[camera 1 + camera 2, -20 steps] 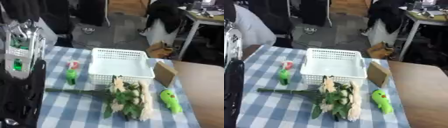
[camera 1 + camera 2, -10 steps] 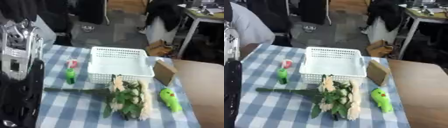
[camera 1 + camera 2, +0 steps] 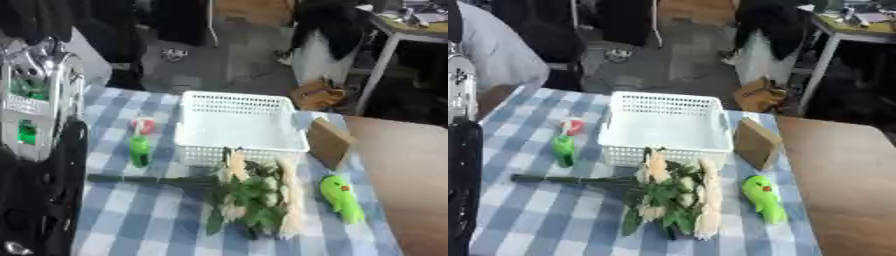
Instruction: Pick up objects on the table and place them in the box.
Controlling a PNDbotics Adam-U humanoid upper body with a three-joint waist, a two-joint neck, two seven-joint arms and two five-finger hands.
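Your left arm (image 3: 39,150) fills the tabletop's left edge; you cannot tell how its fingers sit. The white basket (image 3: 667,127) stands mid-table toward the far edge, empty. The bouquet (image 3: 671,197) lies against its near wall, the green toy (image 3: 763,197) by the right edge, the small green bottle (image 3: 563,149) left of the basket.

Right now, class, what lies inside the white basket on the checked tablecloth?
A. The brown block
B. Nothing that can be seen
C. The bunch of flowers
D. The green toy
B: the white basket shows only its bare floor, while the bunch of flowers lies in front of it, the green toy and the brown block on its right.
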